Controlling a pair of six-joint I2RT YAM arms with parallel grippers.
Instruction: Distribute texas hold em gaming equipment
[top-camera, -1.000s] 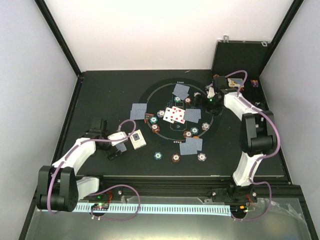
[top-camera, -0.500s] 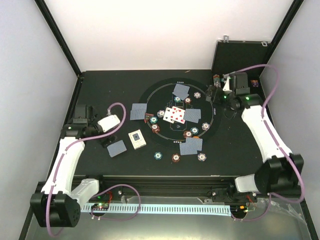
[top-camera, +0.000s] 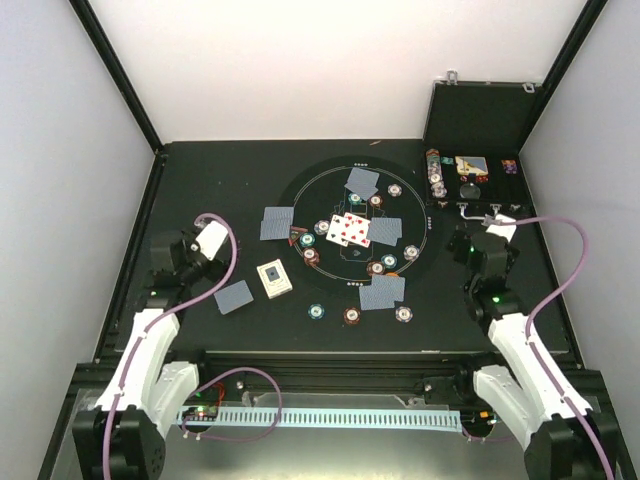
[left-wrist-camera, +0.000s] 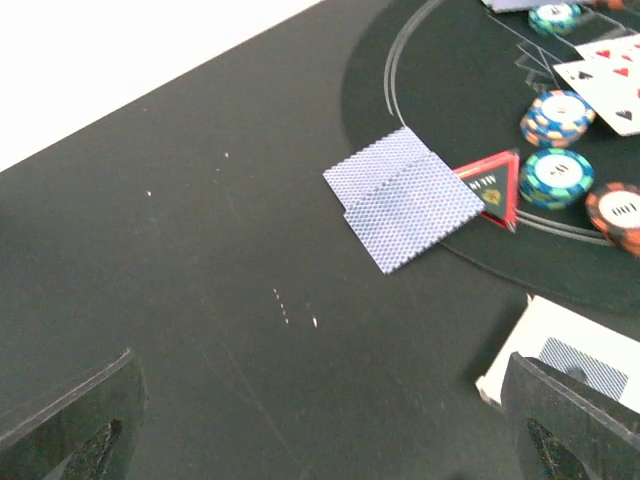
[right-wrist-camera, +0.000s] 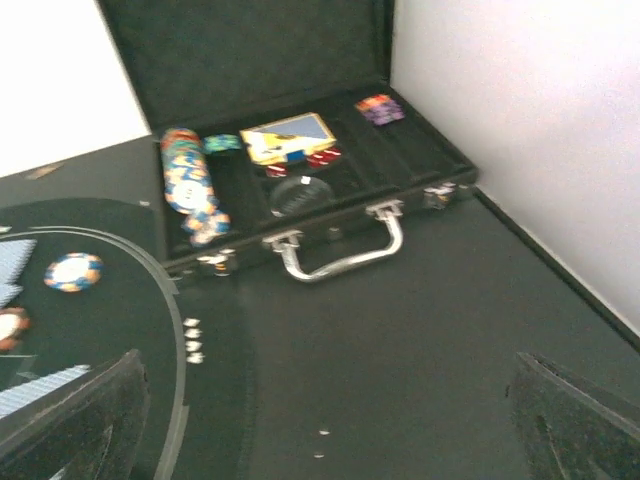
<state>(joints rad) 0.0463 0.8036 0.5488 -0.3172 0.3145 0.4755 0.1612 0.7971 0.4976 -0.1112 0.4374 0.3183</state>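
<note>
Your left gripper (left-wrist-camera: 320, 365) and right gripper (right-wrist-camera: 328, 360) both stand spread wide, holding nothing; you look to be between deliveries. For more chips, bring the right straight down over the chip row (right-wrist-camera: 185, 175) in the open case (right-wrist-camera: 260, 60) and pinch by the edges. Only the overhead view shows the whole spread of card pairs (top-camera: 382, 291) and poker chips (top-camera: 352, 316) on and beside the mat (top-camera: 325, 195); the left wrist alone makes clear the red triangle (left-wrist-camera: 492, 185) touches one pair.
</note>
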